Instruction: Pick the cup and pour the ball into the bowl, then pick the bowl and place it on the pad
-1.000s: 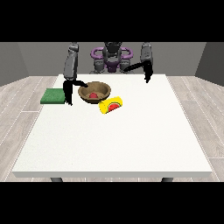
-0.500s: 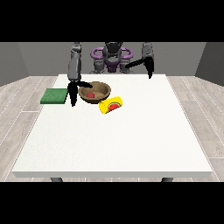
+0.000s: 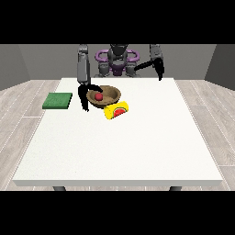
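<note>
brown bowl (image 3: 107, 96) sits on the white counter (image 3: 119, 147) with the red ball (image 3: 98, 97) inside; the hand at the view's left (image 3: 87, 96) is at its 9 o'clock rim, fingers spread open. yellow cup (image 3: 116, 110) lies tipped at the bowl's 5 o'clock. green pad (image 3: 58, 100) lies well apart at 9 o'clock. the hand at the view's right (image 3: 159, 69) hangs raised, too small to tell its fingers

A brown wooden bowl (image 3: 106, 96) sits toward the far side of the white counter (image 3: 119, 147), holding a small red ball (image 3: 98, 97). A yellow cup (image 3: 116, 110) with a red-and-green end lies on its side just beside the bowl, nearer the camera. A flat green pad (image 3: 58, 100) lies at the counter's left edge, apart from the bowl.
</note>
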Action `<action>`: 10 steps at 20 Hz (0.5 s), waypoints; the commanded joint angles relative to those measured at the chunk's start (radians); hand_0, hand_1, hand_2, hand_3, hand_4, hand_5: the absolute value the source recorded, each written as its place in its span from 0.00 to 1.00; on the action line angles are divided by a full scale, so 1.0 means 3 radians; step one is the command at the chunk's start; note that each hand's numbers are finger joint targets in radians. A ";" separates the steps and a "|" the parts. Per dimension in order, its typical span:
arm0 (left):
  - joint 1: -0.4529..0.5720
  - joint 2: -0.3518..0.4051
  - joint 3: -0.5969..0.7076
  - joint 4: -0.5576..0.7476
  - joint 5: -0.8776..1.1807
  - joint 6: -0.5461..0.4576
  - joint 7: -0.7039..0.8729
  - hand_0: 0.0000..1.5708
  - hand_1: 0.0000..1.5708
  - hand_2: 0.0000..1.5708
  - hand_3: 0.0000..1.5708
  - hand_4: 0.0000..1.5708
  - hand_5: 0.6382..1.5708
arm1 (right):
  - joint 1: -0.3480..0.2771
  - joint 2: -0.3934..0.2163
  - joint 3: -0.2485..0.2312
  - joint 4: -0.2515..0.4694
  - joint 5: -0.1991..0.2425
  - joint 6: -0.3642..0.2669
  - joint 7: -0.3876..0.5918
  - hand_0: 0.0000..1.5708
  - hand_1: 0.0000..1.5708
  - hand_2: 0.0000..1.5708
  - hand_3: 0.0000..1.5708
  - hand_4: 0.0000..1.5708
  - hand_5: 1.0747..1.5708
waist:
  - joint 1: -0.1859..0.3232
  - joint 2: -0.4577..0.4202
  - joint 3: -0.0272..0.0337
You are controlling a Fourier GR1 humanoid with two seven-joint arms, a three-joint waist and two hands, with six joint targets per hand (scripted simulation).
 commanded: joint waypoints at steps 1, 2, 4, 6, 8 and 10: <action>-0.0111 0.0039 0.0030 -0.0074 -0.0003 0.0002 0.0053 0.00 0.00 0.00 0.00 0.00 0.99 | 0.0030 0.0006 0.0001 0.0237 0.0041 -0.0227 0.0256 0.40 0.40 0.19 0.00 0.36 1.00 | 0.0075 0.0167 0.0018; -0.0118 0.0043 -0.0035 -0.0109 -0.0017 -0.0061 0.0037 0.00 0.00 0.00 0.00 0.00 1.00 | 0.0111 -0.0043 0.0144 0.0263 0.0285 -0.0509 0.0190 1.00 1.00 1.00 0.52 0.42 1.00 | 0.0171 0.0154 0.0016; -0.0095 0.0098 0.0052 -0.0093 0.0091 -0.0140 -0.0018 0.00 0.00 0.00 0.00 0.00 1.00 | 0.0219 -0.0021 0.0172 0.0283 0.0309 -0.0561 0.0259 1.00 1.00 1.00 1.00 0.67 0.96 | 0.0163 0.0150 0.0014; -0.0082 0.0119 0.0069 -0.0039 0.0059 -0.0111 0.0002 0.00 0.00 0.00 0.00 0.00 1.00 | 0.0109 -0.0115 0.0191 0.0236 0.0337 -0.0611 0.0393 1.00 1.00 1.00 1.00 0.67 0.96 | 0.0137 0.0109 0.0015; -0.0015 0.0000 0.0056 0.0006 0.0023 0.0042 -0.0128 0.00 0.00 0.00 0.00 0.00 1.00 | -0.0016 -0.0185 0.0207 0.0200 0.0348 -0.0650 0.0569 1.00 1.00 1.00 1.00 0.66 0.96 | 0.0076 0.0108 0.0014; 0.0076 0.0059 0.0092 0.0086 0.0055 -0.0039 -0.0014 0.00 0.00 0.00 0.00 0.00 1.00 | -0.0022 -0.0184 0.0257 0.0180 0.0386 -0.0712 0.0725 1.00 1.00 1.00 1.00 0.65 0.97 | 0.0018 -0.0105 0.0015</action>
